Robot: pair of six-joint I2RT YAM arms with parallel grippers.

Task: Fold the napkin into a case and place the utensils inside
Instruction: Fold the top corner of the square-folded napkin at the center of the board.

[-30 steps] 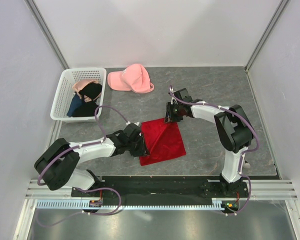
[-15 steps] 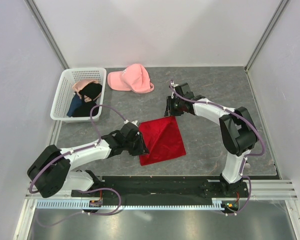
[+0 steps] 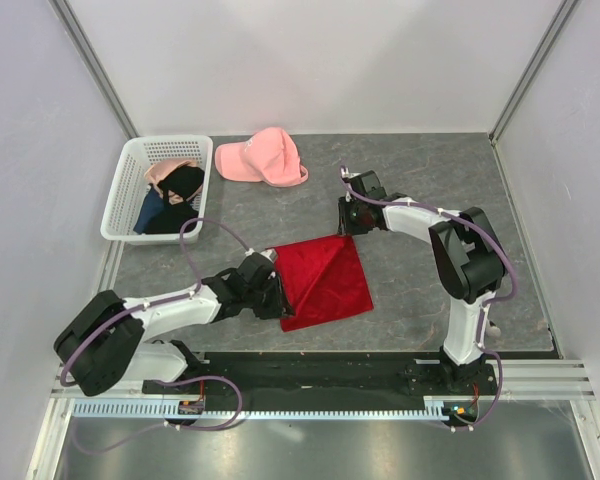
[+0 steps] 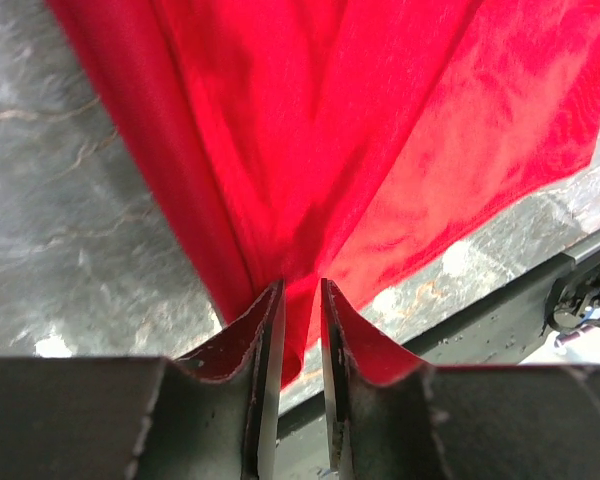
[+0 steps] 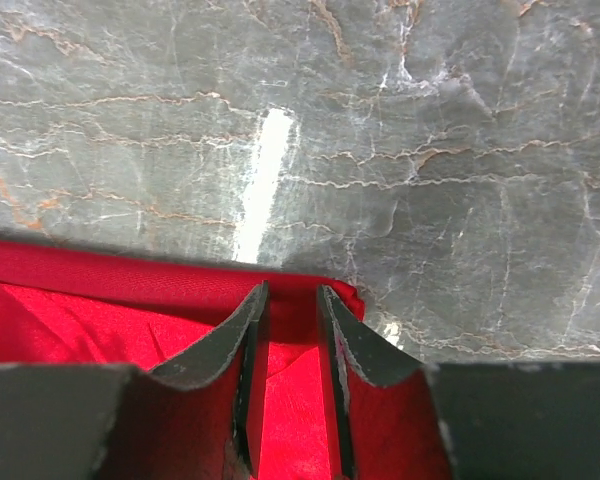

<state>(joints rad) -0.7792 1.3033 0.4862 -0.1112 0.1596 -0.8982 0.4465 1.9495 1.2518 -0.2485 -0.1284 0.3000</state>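
The red napkin (image 3: 325, 280) lies on the grey table, partly folded, with a diagonal crease. My left gripper (image 3: 275, 292) is at its near-left side, shut on a bunched edge of the cloth; in the left wrist view the napkin (image 4: 360, 150) fans out from between the fingers of the gripper (image 4: 300, 292). My right gripper (image 3: 348, 228) is at the far-right corner, slightly open; in the right wrist view the napkin's folded edge (image 5: 100, 275) runs across just past the gripper (image 5: 291, 296). The utensils are out of view.
A pink cap (image 3: 263, 158) lies at the back, left of centre. A white basket (image 3: 120, 205) holding dark garments stands at the far left. The black mounting rail (image 3: 320, 372) runs along the near edge, close to the napkin.
The left gripper has barely moved, and the napkin looks much the same. The right gripper shifted a little at the far corner.
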